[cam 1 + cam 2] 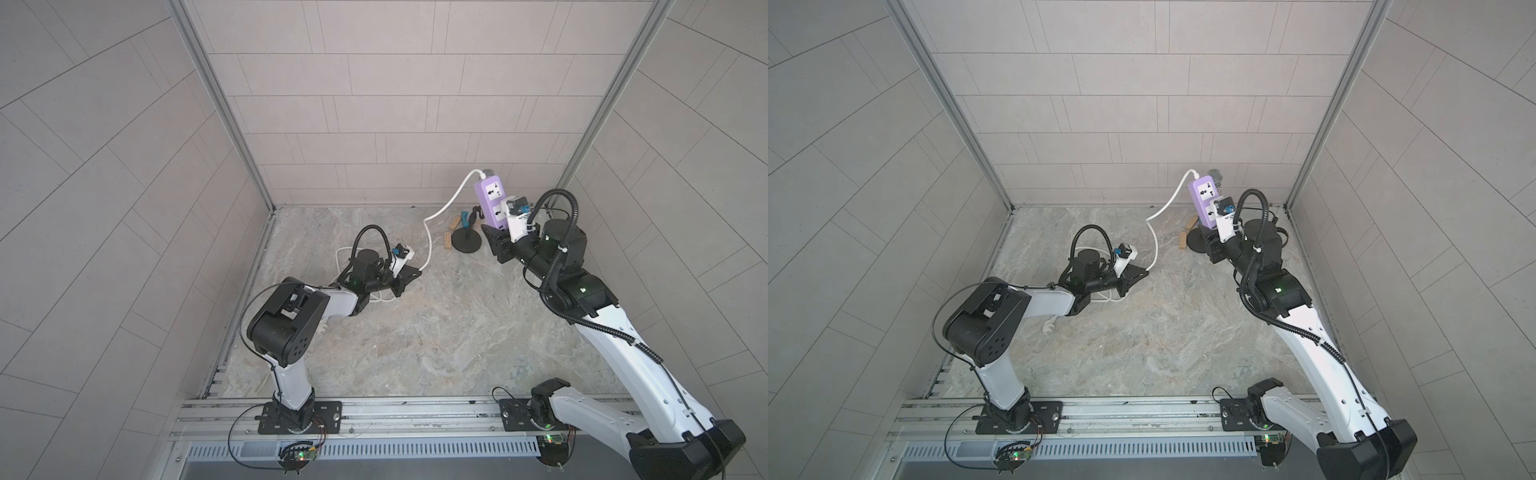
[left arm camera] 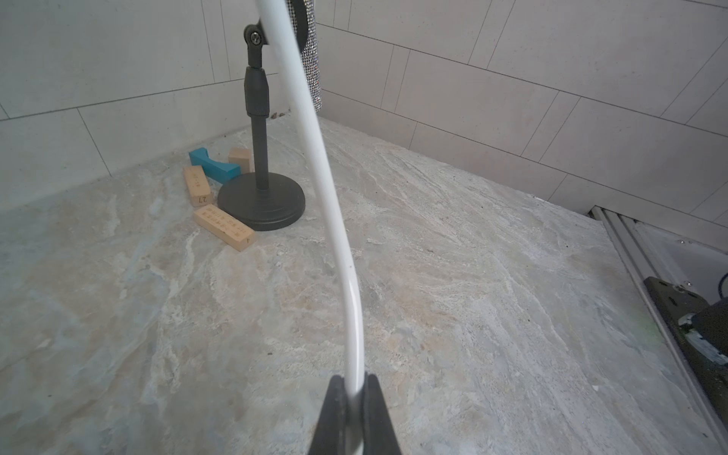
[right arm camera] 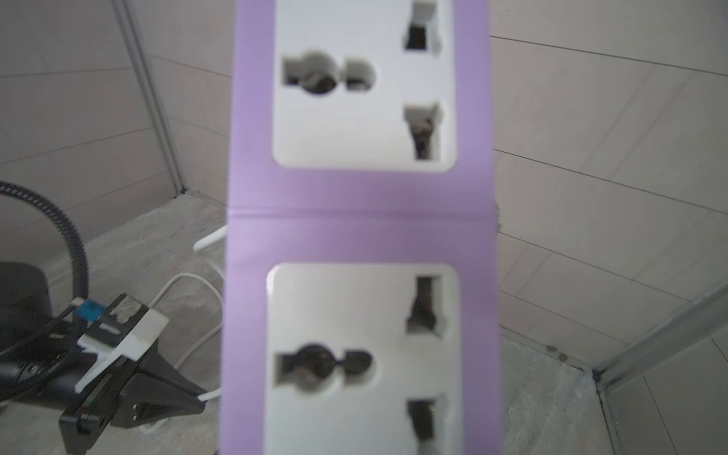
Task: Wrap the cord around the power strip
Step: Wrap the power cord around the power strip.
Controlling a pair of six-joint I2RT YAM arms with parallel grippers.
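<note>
My right gripper (image 1: 497, 232) is shut on the lower end of the lavender power strip (image 1: 490, 198), holding it upright above the back right corner. In the right wrist view the power strip (image 3: 358, 216) fills the middle and hides the jaws. The white cord (image 1: 430, 232) leaves the strip's top, curves down to my left gripper (image 1: 417, 271), which is shut on it. The left wrist view shows the cord (image 2: 335, 220) pinched between the black fingertips (image 2: 338, 398). More cord loops lie under the left arm, and the white plug (image 1: 1049, 326) rests beside it.
A black microphone stand (image 2: 262, 201) with a glittery microphone (image 2: 313, 59) stands by the back wall, under the lifted strip. Three wooden blocks (image 2: 222, 226) and a blue block (image 2: 212, 163) lie beside its base. Tiled walls close in on three sides.
</note>
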